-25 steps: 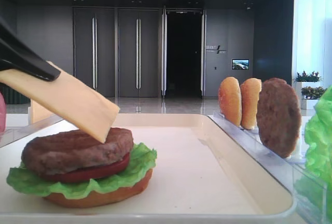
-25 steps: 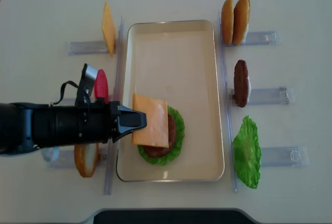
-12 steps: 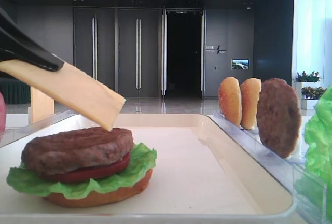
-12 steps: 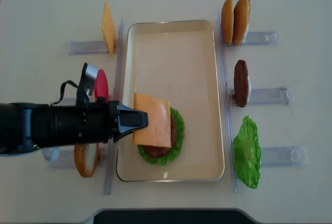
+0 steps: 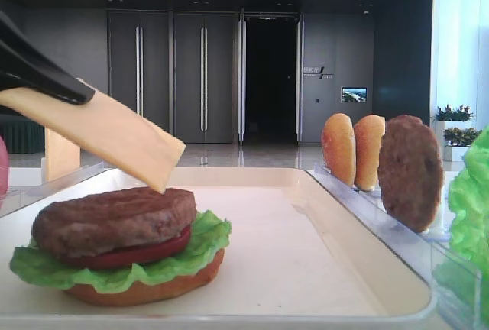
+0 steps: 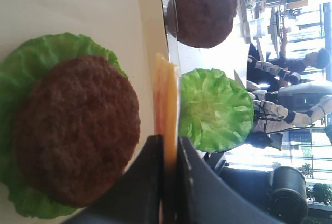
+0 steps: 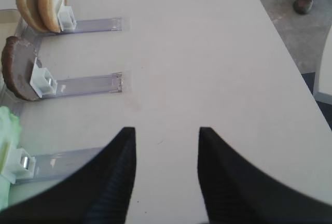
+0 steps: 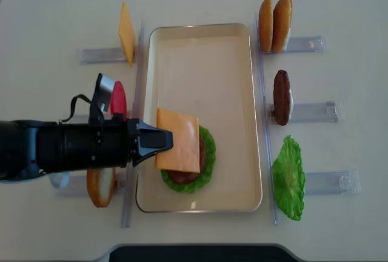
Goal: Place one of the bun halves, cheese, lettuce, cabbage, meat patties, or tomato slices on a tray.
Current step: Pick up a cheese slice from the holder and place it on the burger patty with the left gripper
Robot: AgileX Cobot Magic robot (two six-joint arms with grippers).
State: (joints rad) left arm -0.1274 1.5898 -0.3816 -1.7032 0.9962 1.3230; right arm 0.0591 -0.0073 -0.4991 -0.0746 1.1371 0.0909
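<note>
My left gripper (image 8: 165,141) is shut on a pale yellow-orange cheese slice (image 8: 177,140). In the high exterior view the cheese (image 5: 114,135) tilts down to the right. Its low corner is level with the top of a brown meat patty (image 5: 114,219); whether they touch I cannot tell. The patty tops a stack of tomato slice (image 5: 145,252), lettuce (image 5: 206,242) and bun half (image 5: 145,288) on the cream tray (image 8: 206,62). The left wrist view shows the cheese (image 6: 166,99) edge-on between the jaws. My right gripper (image 7: 166,130) stands open over bare table, holding nothing.
Clear holders flank the tray. On the right stand two bun halves (image 8: 274,24), a meat patty (image 8: 281,97) and a lettuce leaf (image 8: 288,177). On the left stand another cheese slice (image 8: 126,33), a tomato slice (image 8: 118,99) and a bun half (image 8: 100,186).
Since a second ago the cheese has risen a little and shifted slightly right, its corner lifting off the patty's face. Over the last half second nothing has moved.
</note>
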